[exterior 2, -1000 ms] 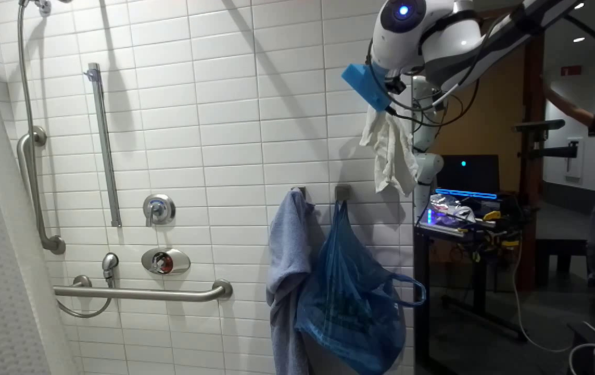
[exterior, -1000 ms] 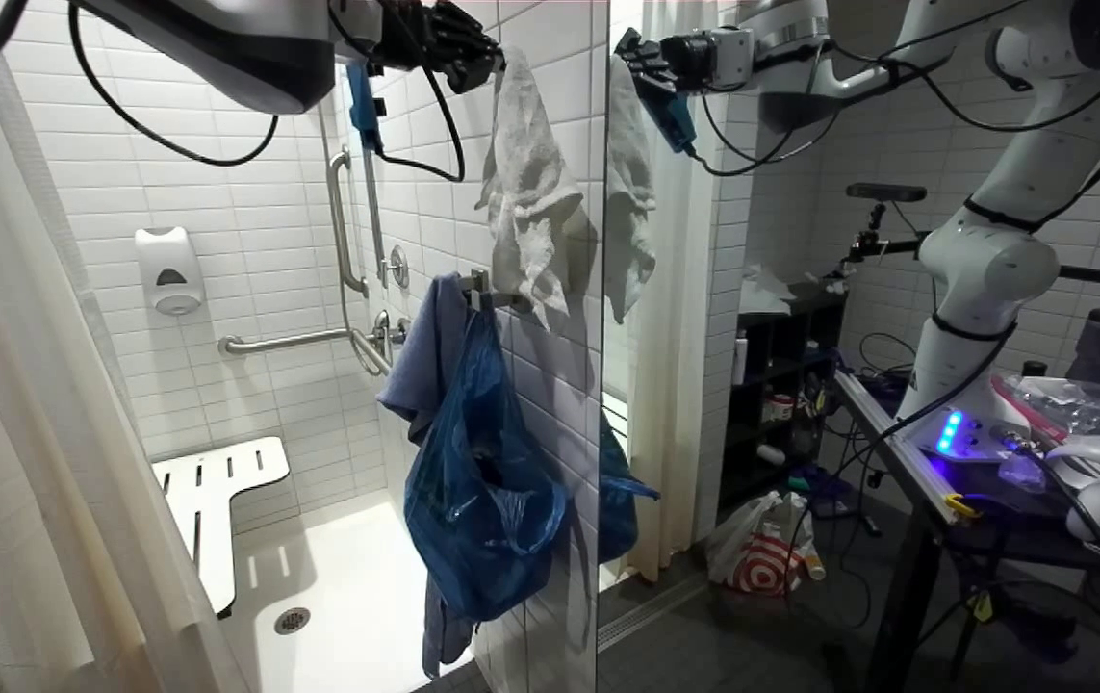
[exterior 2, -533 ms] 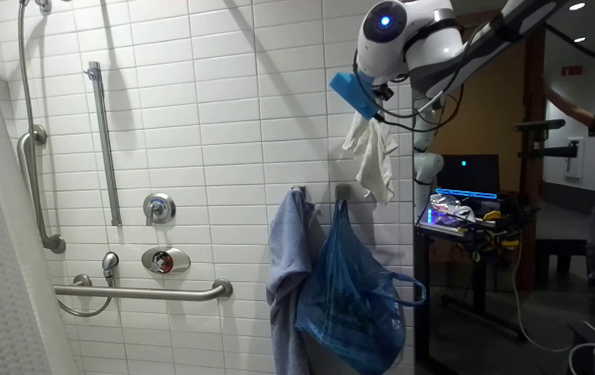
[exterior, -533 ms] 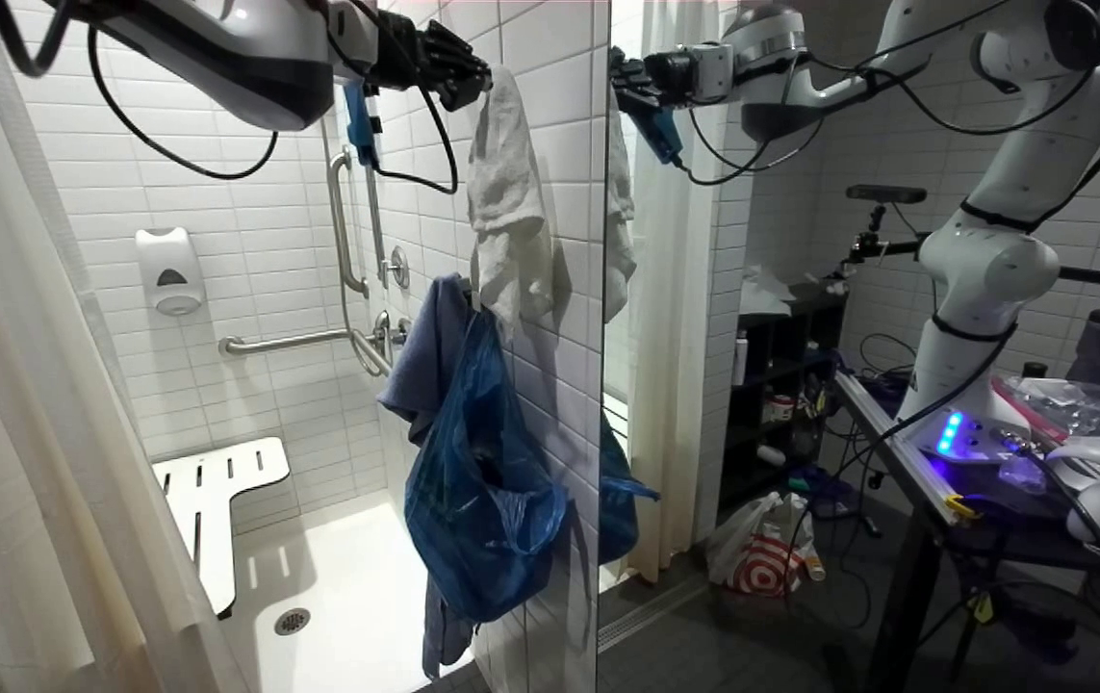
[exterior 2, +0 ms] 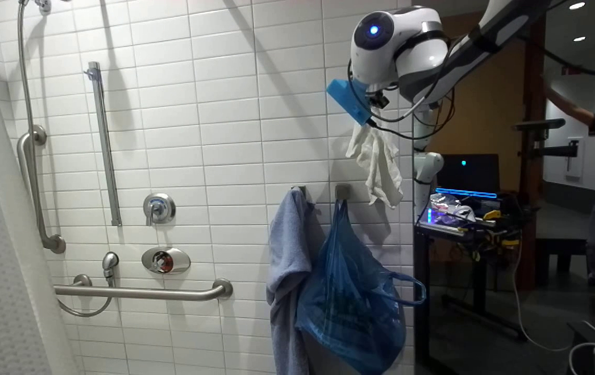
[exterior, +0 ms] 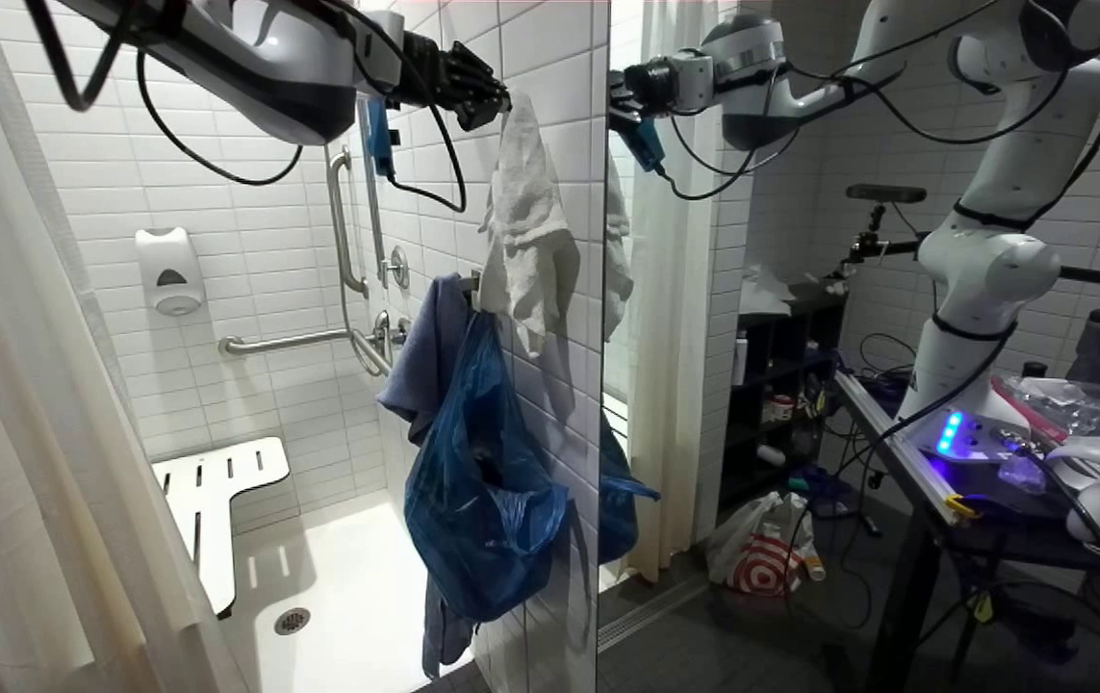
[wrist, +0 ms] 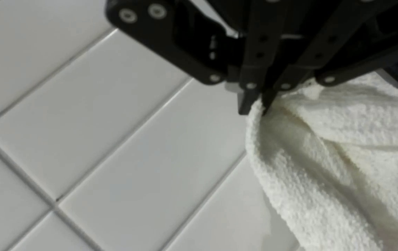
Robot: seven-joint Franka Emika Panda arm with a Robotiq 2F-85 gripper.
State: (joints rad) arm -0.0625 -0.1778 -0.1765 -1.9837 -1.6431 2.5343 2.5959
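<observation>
The gripper [wrist: 259, 104] is clamped on the edge of a white cloth [wrist: 338, 174], which dangles below it. The cloth is thick and fuzzy, with a looped, towel-like nap; it narrows to a point at the grip, widens lower down into loose creases, and ends in uneven corners. In the wrist view the hollows of its folds look brownish. Just beyond the gripper stands a white tiled wall [wrist: 150, 139]; whether the cloth brushes it cannot be told. Below the gripper, near the cloth's lower end, a square metal hook [exterior 2: 342, 191] sticks out from the wall, and a translucent blue plastic bag [exterior 2: 352, 302] hangs from it. Beside that bag, also lower than the gripper, hangs a blue-grey towel [exterior 2: 289, 250]. Well apart from the gripper are a metal grab bar [exterior 2: 141, 292], a slotted white seat [exterior: 220, 493] and a pale curtain [exterior: 20, 385].
</observation>
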